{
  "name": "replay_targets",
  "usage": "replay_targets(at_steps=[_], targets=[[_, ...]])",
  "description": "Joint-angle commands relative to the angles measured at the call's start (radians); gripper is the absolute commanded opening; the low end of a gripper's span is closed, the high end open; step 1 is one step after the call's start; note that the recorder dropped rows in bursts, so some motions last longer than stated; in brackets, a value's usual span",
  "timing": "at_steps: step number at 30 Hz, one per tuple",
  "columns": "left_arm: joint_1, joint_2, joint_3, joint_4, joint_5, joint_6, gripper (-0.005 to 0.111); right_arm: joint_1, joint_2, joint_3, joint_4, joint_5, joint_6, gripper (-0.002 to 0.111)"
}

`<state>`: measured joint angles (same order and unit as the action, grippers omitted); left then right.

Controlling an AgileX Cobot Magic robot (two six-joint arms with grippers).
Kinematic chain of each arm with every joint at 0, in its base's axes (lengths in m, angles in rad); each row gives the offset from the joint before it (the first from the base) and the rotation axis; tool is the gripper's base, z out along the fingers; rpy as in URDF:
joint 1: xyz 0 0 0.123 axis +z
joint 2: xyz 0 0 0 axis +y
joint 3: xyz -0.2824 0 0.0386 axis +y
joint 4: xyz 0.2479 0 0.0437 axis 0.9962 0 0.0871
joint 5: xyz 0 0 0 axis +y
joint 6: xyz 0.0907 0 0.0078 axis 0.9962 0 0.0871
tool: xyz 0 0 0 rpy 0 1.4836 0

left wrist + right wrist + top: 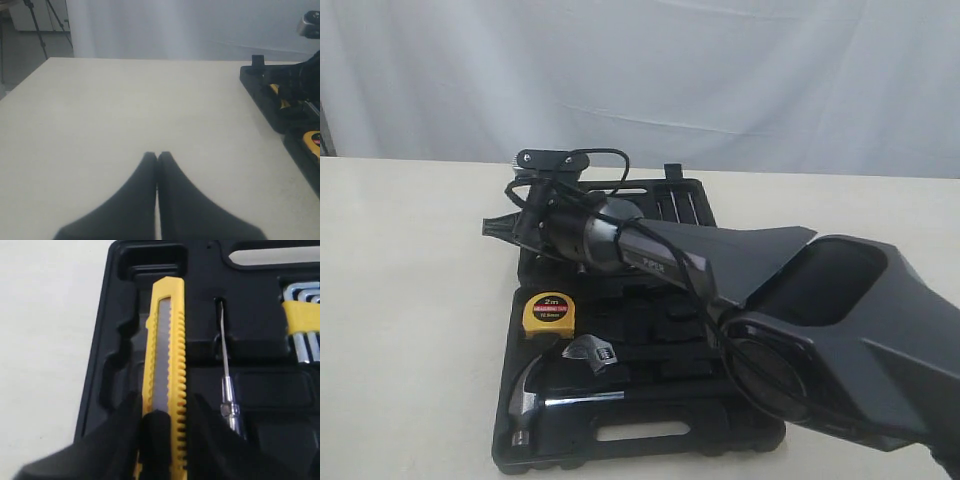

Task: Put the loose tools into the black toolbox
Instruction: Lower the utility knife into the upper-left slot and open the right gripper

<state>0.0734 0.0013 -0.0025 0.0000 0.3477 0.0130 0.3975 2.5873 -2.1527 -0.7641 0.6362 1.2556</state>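
Black toolbox [560,455] lies open on the table [125,100] with its 2 halves flat and the tool recesses facing up.

Status of the loose tools:
- Yellow tape measure [548,313]: seated in the near half, beside the wrench [592,352] and above the hammer [535,395]. Judged done.
- Utility knife [170,340]: over the far half, lengthwise along a long recess near the side wall of the case. The right wrist view does not show whether the knife rests on the recess floor or hangs just above it. Judged in progress.
- Pliers and tape roll: not found in any view. The right arm covers much of the case in the exterior view, so their status cannot be determined.

Gripper states:
- Right gripper [164,407]: its fingers flank the rear part of the knife body, 1 on each side, and appear to pinch it. A thin screwdriver [229,400] and a set of hex keys [300,325] sit in neighbouring recesses, clear of the fingers.
- Left gripper [157,156]: tips pressed together, holding nothing, above bare table well to the side of the case.

Assessment: 1 tool is stowed and 1 is at the point of placement. Release of the knife is pending, and 2 tools are unaccounted for
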Motion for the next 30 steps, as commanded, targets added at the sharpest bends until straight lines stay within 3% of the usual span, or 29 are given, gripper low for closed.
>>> replay_targets(at_steps=[1,13,17,22,30], targets=[[-0.005,-0.001,0.003,0.000,-0.005,-0.006,0.000,-0.012,0.002,0.001,0.105,-0.013,-0.103,-0.001],[-0.005,-0.001,0.003,0.000,-0.005,-0.006,0.000,-0.012,0.020,0.001,0.262,-0.025,-0.246,0.001],[-0.005,-0.001,0.003,0.000,-0.005,-0.006,0.000,-0.012,0.029,0.001,0.296,-0.025,-0.284,0.019],[-0.005,-0.001,0.003,0.000,-0.005,-0.006,0.000,-0.012,0.029,0.001,0.295,-0.025,-0.284,0.054],[-0.005,-0.001,0.003,0.000,-0.005,-0.006,0.000,-0.012,0.026,0.001,0.292,-0.025,-0.292,0.057]])
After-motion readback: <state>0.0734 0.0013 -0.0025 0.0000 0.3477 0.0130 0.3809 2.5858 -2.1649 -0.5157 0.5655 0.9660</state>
